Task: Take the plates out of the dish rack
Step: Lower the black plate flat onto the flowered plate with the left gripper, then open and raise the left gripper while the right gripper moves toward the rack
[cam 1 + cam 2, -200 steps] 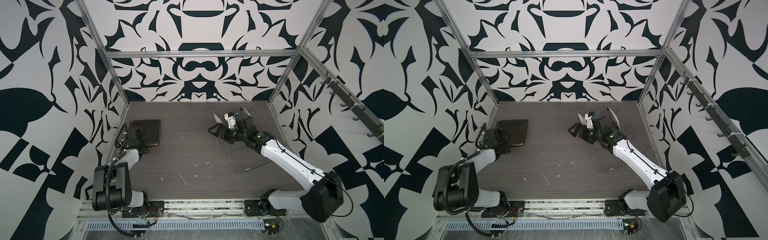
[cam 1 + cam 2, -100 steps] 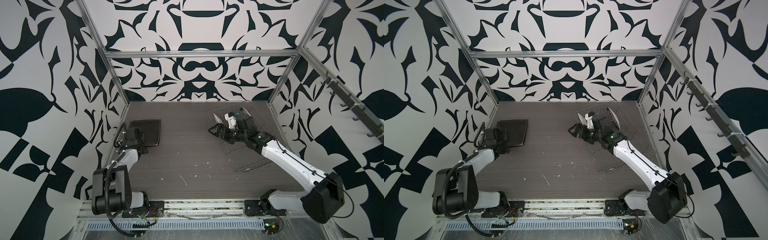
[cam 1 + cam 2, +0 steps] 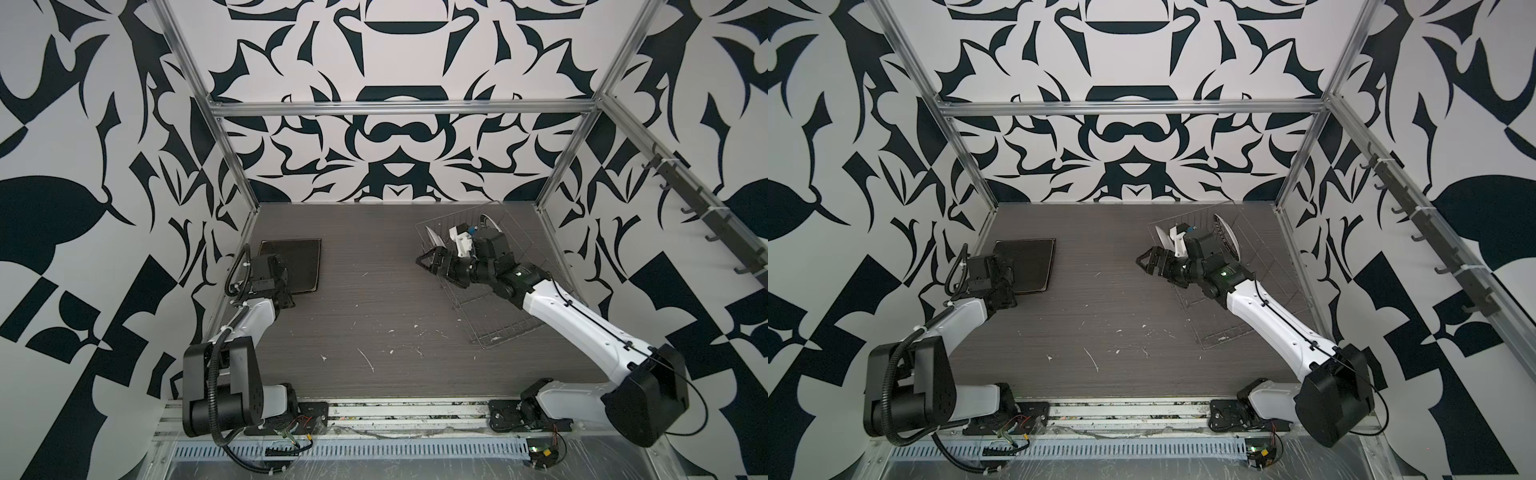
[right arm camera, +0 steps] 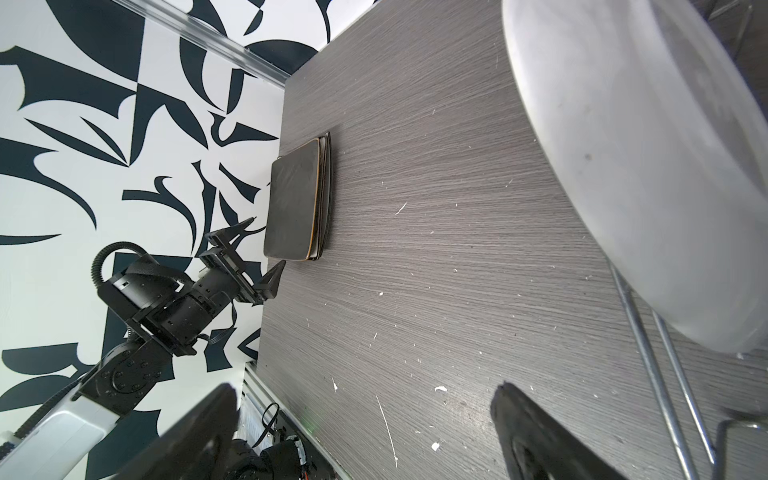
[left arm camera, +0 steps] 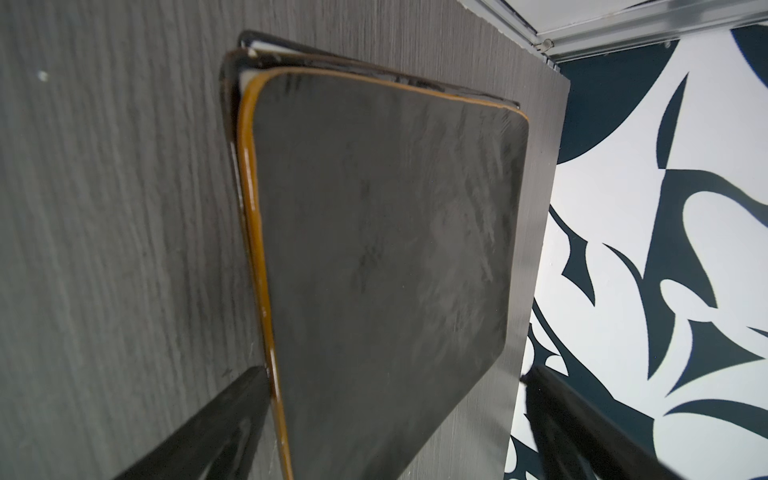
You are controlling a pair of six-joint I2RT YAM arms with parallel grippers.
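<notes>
Rack (image 3: 494,328) half hidden by right arm (image 3: 582,322); left fingers (image 5: 216,424) and right fingers (image 4: 536,432) spread apart.

A tabletop (image 3: 374,324) of grey wood-grain laminate is shown, matt and finely ridged, flecked with pale chips. A black square plate (image 5: 386,257) is seen with a dull, smudged satin face, edged by a glossy amber-brown glazed rim (image 5: 251,187). The dish rack (image 3: 505,330) is made of thin, bright silver metal wire. A white round plate (image 4: 648,166) is shown as smooth glazed ceramic, faintly scuffed. The arm casings (image 3: 582,324) are formed of smooth white plastic with matt black joints. Frame rails (image 3: 399,109) are of brushed aluminium; wall panels (image 3: 83,124) are printed matt.
</notes>
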